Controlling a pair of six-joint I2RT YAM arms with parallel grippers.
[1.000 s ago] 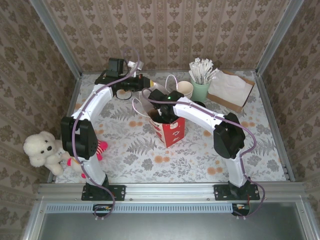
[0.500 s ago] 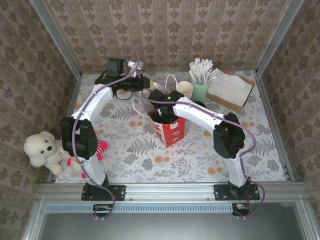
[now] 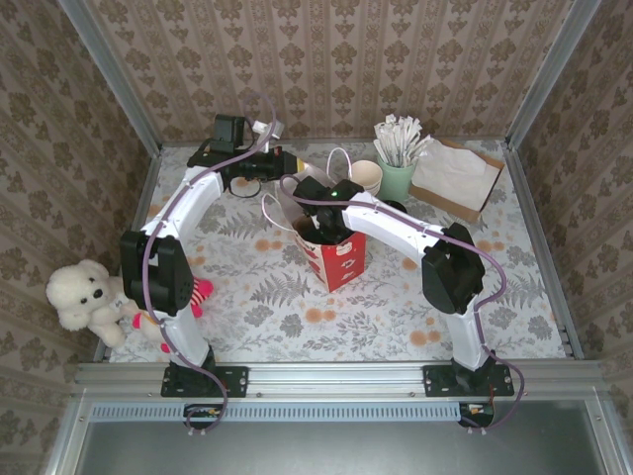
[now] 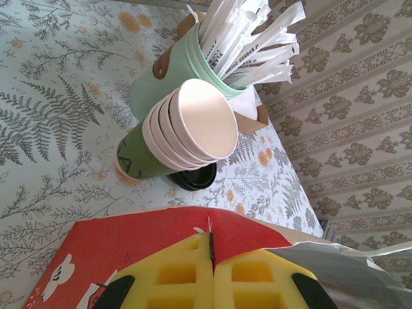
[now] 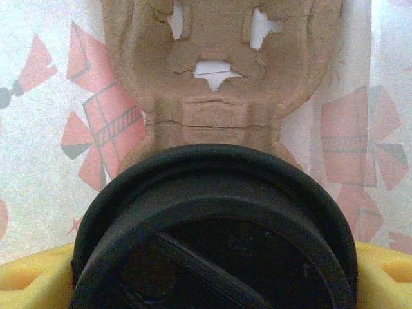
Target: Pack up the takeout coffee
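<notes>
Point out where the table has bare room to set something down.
The table is bare in front of the red bag and right of the right arm. The back right corner is crowded: cream cups, stirrer cup, napkin box.

A plush dog (image 3: 84, 294) sits far left; the stirrer cup (image 3: 397, 183) stands beside napkins (image 3: 450, 168).

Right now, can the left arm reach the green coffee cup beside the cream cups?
Probably yes, once it opens: the left gripper is shut, but the green coffee cup is close by and in plain view of its wrist camera.
</notes>
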